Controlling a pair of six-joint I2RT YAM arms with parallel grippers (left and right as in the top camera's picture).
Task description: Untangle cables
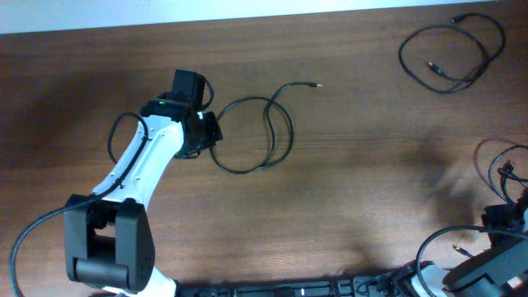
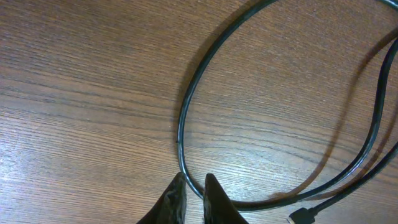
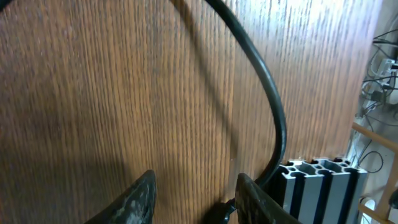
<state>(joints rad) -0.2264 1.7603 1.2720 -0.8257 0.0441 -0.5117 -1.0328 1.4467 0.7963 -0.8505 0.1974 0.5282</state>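
Wood-grain table [image 1: 346, 206], up close: the left gripper [image 2: 194, 182] holds its dark fingers [image 2: 174, 202] a narrow gap apart at the near edge of a thin black looped cable [image 2: 181, 124]. The cable lies below and behind the fingers; it is not pinched. The loop spreads beyond the fingertips, its metal-tipped plug [image 1: 316, 84] farther off. The right gripper [image 3: 196, 183], fingers wide with a black cable's end between, sits beside an aluminium rail [image 3: 317, 183], and a thicker black wire [image 3: 277, 124] arcs just beyond. A second coiled cable [image 1: 452, 51] lies well apart at the far corner.
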